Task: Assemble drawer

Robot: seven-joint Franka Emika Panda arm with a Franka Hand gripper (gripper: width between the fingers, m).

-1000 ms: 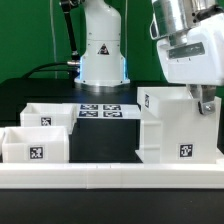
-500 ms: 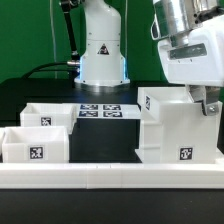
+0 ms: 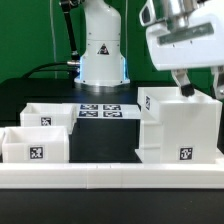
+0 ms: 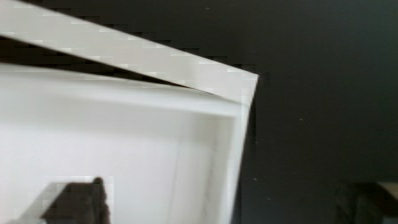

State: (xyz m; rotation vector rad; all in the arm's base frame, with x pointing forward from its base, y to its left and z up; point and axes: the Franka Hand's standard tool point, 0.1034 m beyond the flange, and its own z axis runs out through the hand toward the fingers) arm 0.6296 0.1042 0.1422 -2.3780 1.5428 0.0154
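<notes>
Gripper [image 3: 201,86] update: just pulled up off the housing [image 3: 182,125], spread wide, holding nothing. Probably done nudging that, so likely off to grab a tray [image 3: 35,146] next.

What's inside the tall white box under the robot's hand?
The wrist view looks into the drawer housing: bare white inner walls near one corner, nothing lying there. The rest of the inside is out of frame, and in the exterior view its own walls hide it.

Black tabletop [image 3: 105,142], green backdrop [image 3: 28,40] behind, a low white rail [image 3: 110,176] across the front.
</notes>
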